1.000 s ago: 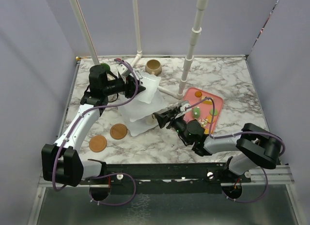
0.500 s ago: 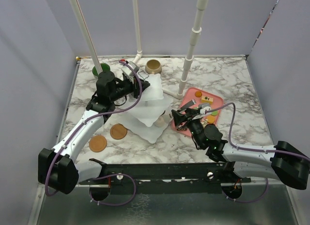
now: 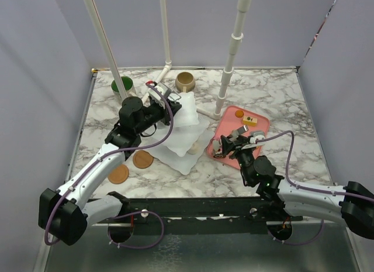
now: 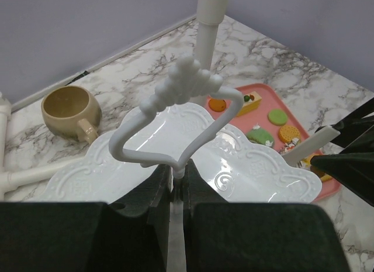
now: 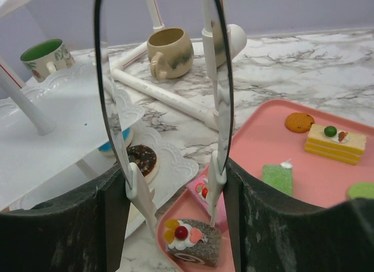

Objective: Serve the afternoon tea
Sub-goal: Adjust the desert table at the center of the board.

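Note:
The white three-tier stand (image 3: 186, 131) is in the middle of the table. My left gripper (image 3: 166, 103) (image 4: 178, 179) is shut on the thin stem under its looped handle (image 4: 175, 117). A chocolate donut (image 5: 142, 159) and a blue pastry (image 5: 110, 147) lie on the lowest plate. My right gripper (image 3: 236, 144) (image 5: 175, 181) is shut on the metal tongs (image 5: 217, 108). The tong tips hang open over a grey cake slice (image 5: 196, 244) at the pink tray's (image 3: 260, 127) near left corner. The green-lined mug (image 3: 123, 85) and the tan mug (image 3: 186, 81) are at the back.
More pastries lie on the tray: a yellow cake slice (image 5: 336, 142), a cookie (image 5: 299, 121), a green square (image 5: 277, 177). Two brown discs (image 3: 142, 159) lie left of the stand. White pipes (image 3: 229, 61) rise behind the stand and run along the table.
My left gripper has shut on the stand's handle stem and the stand has shifted a little right. My right arm has drawn back from the stand to the tray's corner with the tongs.

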Controlling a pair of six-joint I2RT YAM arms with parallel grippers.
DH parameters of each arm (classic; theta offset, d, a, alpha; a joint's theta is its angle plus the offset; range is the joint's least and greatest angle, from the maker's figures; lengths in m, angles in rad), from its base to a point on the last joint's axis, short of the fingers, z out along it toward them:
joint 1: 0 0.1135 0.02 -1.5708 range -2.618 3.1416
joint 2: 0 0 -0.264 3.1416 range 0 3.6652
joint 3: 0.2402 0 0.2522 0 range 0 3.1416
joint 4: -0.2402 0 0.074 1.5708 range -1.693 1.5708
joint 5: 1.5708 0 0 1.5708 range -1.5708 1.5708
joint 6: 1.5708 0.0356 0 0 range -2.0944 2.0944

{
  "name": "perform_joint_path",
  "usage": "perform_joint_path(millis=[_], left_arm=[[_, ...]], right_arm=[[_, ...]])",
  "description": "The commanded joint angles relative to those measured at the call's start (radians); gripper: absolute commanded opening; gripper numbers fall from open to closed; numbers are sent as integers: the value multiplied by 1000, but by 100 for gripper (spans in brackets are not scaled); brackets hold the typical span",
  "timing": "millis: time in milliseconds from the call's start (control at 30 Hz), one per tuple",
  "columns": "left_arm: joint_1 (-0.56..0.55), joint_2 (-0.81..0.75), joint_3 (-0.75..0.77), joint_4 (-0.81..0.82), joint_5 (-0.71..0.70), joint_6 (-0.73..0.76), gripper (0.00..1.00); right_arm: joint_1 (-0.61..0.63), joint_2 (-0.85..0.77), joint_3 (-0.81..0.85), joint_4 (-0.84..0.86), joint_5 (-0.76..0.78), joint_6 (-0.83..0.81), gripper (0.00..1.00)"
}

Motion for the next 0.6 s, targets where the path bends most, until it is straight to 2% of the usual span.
perform_joint_path(millis=[0,233,400,567], left_arm=[[-56,-44,2,34,-160,39,1],[-147,-59,15,15,-339,67,0],[-170,-61,22,1,-442,61,0],[-179,-62,38,-21,-550,61,0]], right_arm=[[3,-50,-29,-64,72,3,59],[-3,-4,-44,23,100,-15,60],[-32,60,-8,79,49,-31,60],[-39,72,2,61,-4,-16,60]])
